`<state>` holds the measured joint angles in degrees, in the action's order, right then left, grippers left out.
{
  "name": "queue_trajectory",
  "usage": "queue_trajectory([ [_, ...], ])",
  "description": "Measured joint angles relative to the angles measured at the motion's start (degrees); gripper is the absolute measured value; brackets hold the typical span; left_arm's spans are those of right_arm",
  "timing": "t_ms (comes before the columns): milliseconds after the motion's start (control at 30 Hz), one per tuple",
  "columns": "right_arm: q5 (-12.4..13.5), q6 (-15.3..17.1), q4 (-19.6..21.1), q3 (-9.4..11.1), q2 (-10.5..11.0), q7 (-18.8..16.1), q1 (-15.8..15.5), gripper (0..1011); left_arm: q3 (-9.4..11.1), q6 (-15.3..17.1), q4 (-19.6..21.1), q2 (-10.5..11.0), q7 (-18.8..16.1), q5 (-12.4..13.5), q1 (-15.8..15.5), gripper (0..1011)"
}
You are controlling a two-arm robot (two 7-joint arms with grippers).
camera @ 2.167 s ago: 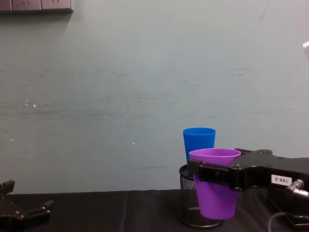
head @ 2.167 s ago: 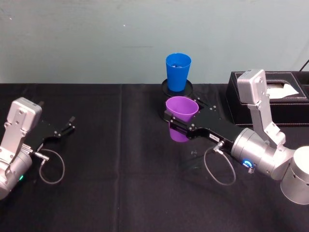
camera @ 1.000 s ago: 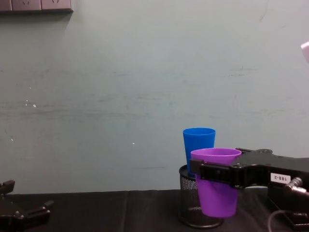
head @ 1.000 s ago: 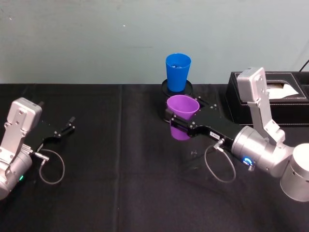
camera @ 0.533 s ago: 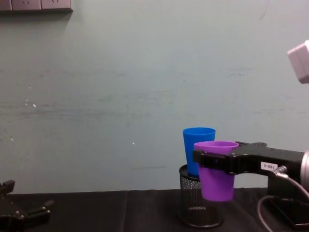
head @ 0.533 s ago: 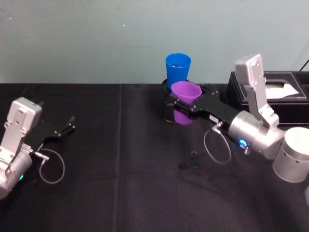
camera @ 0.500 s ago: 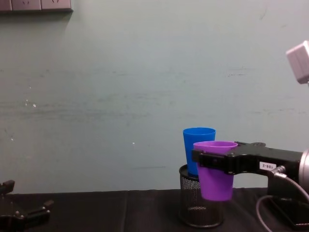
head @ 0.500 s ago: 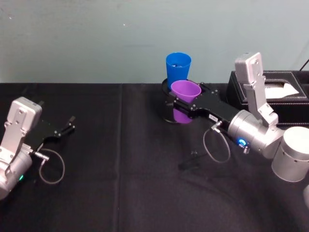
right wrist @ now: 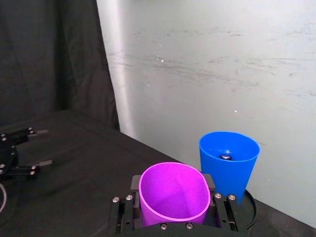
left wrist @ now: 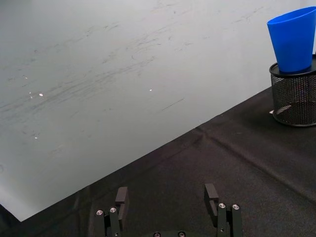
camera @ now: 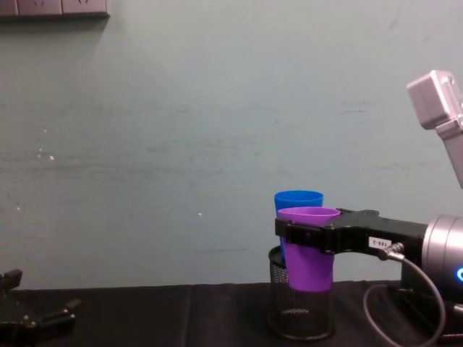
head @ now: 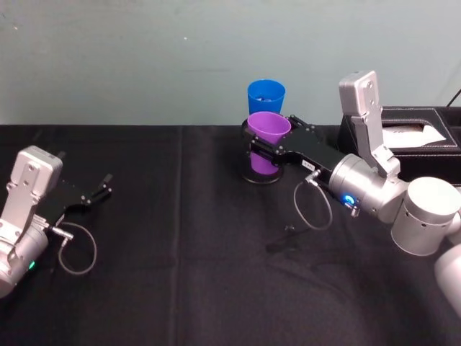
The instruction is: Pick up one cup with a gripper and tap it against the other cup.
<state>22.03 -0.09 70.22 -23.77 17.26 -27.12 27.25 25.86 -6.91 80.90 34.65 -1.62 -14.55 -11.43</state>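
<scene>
Black cloth lies under a pale wall, and we count two cups, two grippers, one mesh holder and one tissue box. Our right gripper pinches the purple cup by its sides, upright in the air just in front of the blue cup, which stands on the mesh holder; we cannot tell whether the cups touch. Our left gripper rests far left, fingers spread around nothing.
</scene>
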Motion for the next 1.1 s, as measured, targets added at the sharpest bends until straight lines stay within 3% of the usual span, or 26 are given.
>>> queue_trajectory([
  [333, -0.5, -1.1, -3.1, 0.2, -1.0, -0.1, 1.8, 731, 0.0, 0.0, 0.0, 0.0, 0.0, 0.0, 0.0, 1000],
  [1100, -1.0, -0.2, -4.7, 0.7, -2.1, 0.5, 3.2, 731, 0.0, 0.0, 0.0, 0.0, 0.0, 0.0, 0.0, 1000],
])
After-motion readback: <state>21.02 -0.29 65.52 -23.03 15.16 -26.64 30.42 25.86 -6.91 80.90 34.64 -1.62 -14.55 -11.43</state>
